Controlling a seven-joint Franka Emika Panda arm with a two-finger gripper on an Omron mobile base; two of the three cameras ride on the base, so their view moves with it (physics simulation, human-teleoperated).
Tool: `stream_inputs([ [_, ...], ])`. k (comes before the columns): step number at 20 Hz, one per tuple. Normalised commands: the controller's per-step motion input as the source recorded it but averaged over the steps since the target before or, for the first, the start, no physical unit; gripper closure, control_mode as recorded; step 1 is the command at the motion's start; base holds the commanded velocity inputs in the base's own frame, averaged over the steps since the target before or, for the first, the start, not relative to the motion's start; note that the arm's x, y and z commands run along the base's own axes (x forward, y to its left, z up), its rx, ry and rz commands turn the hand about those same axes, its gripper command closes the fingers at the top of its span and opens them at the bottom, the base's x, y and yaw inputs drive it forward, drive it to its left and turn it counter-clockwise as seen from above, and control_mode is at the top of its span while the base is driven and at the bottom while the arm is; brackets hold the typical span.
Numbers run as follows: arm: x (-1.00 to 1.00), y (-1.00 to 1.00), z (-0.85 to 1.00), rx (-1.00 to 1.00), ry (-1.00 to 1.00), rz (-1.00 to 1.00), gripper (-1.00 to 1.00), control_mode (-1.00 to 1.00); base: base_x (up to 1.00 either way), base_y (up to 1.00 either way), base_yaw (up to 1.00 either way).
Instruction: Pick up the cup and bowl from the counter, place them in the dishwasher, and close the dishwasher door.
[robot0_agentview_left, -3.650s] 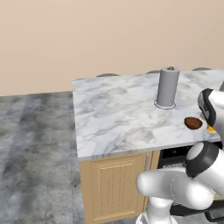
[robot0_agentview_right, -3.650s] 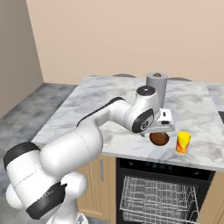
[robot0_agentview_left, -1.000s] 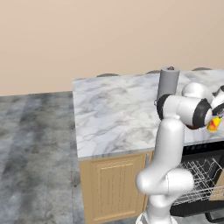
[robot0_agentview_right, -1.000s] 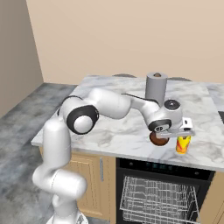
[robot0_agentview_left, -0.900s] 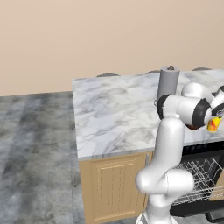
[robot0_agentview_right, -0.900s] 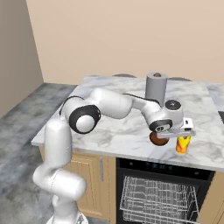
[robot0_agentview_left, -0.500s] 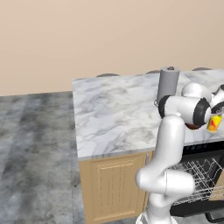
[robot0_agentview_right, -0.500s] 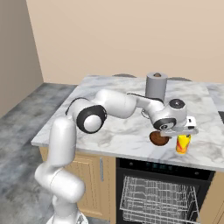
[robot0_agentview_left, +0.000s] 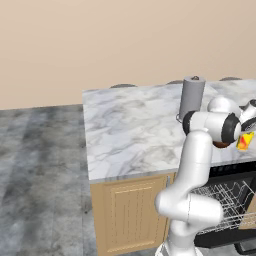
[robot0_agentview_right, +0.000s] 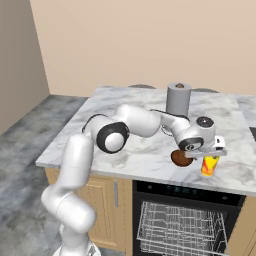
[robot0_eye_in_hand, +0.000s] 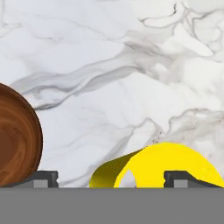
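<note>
Now brought down over the cup (robot0_eye_in_hand: 168, 166) on the counter (robot0_eye_in_hand: 113, 65), gripper (robot0_eye_in_hand: 110, 178) fingers apart, one tip outside the rim and one over its mouth, the bowl (robot0_eye_in_hand: 15, 138) just beside, ready to close and lift.

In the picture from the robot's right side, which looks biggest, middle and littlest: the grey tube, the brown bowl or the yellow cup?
1. Grey tube, clearly biggest.
2. Yellow cup and brown bowl: they look about alike, and the arm covers part of each, so I won't rank them.

Flanking base views; close, seemingly top-down hand view
</note>
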Motion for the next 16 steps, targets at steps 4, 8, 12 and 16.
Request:
stream_inputs([
  [4, 0.03, 0.00, -0.18, 0.00, 0.00, 0.00, 1.00, -1.00, 0.00, 0.00, 0.00],
  [8, -0.02, 0.00, 0.04, 0.00, -0.03, 0.00, 1.00, -1.00, 0.00, 0.00, 0.00],
  [12, -0.13, 0.01, 0.18, 0.00, -0.08, 0.00, 1.00, -1.00, 0.00, 0.00, 0.00],
  [16, -0.16, 0.14, 0.10, 0.00, -0.08, 0.00, 1.00, -1.00, 0.00, 0.00, 0.00],
])
